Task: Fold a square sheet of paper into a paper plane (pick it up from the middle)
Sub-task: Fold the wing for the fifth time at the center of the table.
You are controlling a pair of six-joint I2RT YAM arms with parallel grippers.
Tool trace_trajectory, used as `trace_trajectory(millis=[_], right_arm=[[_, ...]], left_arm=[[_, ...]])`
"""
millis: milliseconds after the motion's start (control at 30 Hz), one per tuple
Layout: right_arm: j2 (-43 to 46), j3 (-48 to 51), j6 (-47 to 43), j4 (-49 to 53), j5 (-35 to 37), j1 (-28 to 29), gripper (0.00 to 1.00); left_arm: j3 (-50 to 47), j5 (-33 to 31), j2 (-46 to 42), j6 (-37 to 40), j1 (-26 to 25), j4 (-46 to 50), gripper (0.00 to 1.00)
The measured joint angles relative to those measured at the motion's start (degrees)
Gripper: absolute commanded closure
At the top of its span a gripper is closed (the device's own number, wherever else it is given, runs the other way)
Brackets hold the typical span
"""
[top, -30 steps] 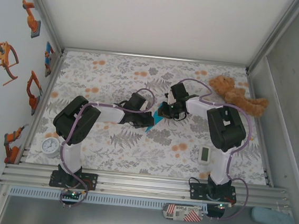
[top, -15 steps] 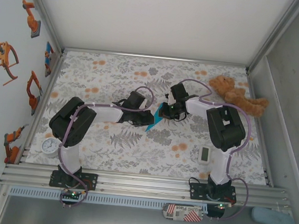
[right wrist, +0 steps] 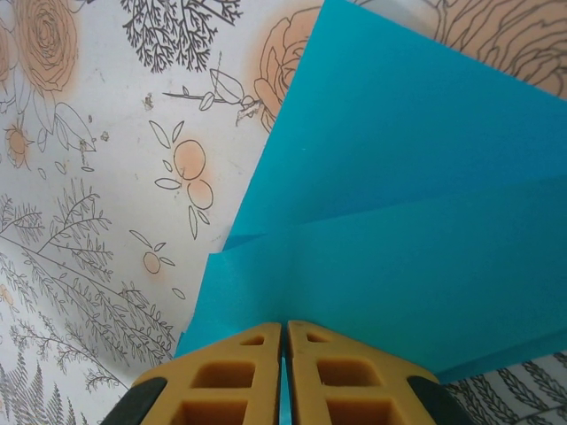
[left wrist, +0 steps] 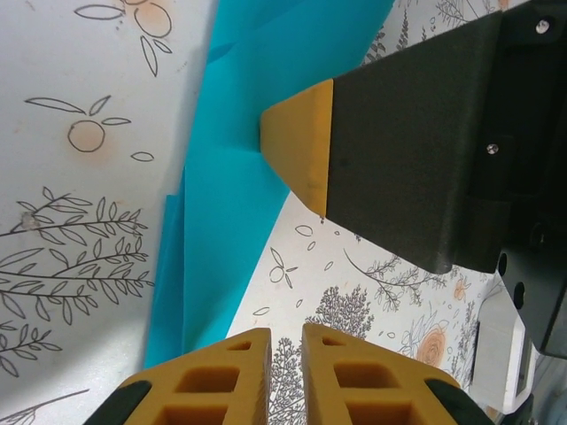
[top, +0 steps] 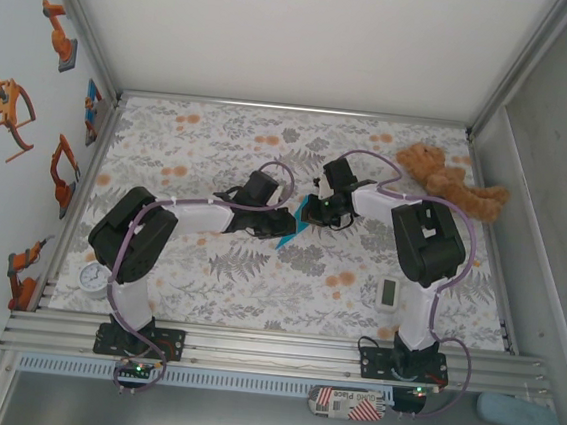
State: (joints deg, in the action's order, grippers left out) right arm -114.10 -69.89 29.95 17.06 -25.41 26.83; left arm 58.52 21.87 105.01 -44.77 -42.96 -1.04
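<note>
Paper [right wrist: 399, 177], partly folded, is pressed flat under the right pincer [right wrist: 283, 329]; the left pincer [left wrist: 285, 335], barely parted and empty, sits at its near end, long axis running diagonally, from front left to back right.

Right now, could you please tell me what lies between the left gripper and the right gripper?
The folded cyan-blue paper lies between the left gripper and the right gripper in the top external view.
</note>
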Motion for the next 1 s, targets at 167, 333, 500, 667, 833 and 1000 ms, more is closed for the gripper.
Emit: trace_trajectory(millis=[167, 333, 500, 667, 833, 1000], right_arm=[[-0.09, -0.04, 0.02, 0.09, 0.17, 0.0, 0.9], [-0.28, -0.37, 0.04, 0.5, 0.15, 0.0, 0.9], [-0.48, -0.81, 0.04, 1.07, 0.15, 0.0, 0.9], [-0.63, -1.11, 0.04, 1.53, 0.17, 0.0, 0.9], [-0.66, -1.11, 0.04, 1.55, 0.17, 0.0, 0.9], [-0.66, -1.14, 0.04, 1.55, 0.17, 0.0, 0.9]], left_arm=[[0.02, -0.02, 0.63, 0.0, -0.2, 0.57, 0.82], [0.04, -0.22, 1.14, -0.02, -0.2, 1.14, 0.83], [0.26, -0.98, 1.36, 0.04, -0.2, 2.1, 0.84], [0.31, -1.51, 1.55, 0.07, -0.17, 2.4, 0.84], [0.31, -1.9, 1.66, 0.09, -0.11, 2.45, 0.85], [0.31, -1.95, 1.68, 0.11, -0.09, 2.56, 0.85]])
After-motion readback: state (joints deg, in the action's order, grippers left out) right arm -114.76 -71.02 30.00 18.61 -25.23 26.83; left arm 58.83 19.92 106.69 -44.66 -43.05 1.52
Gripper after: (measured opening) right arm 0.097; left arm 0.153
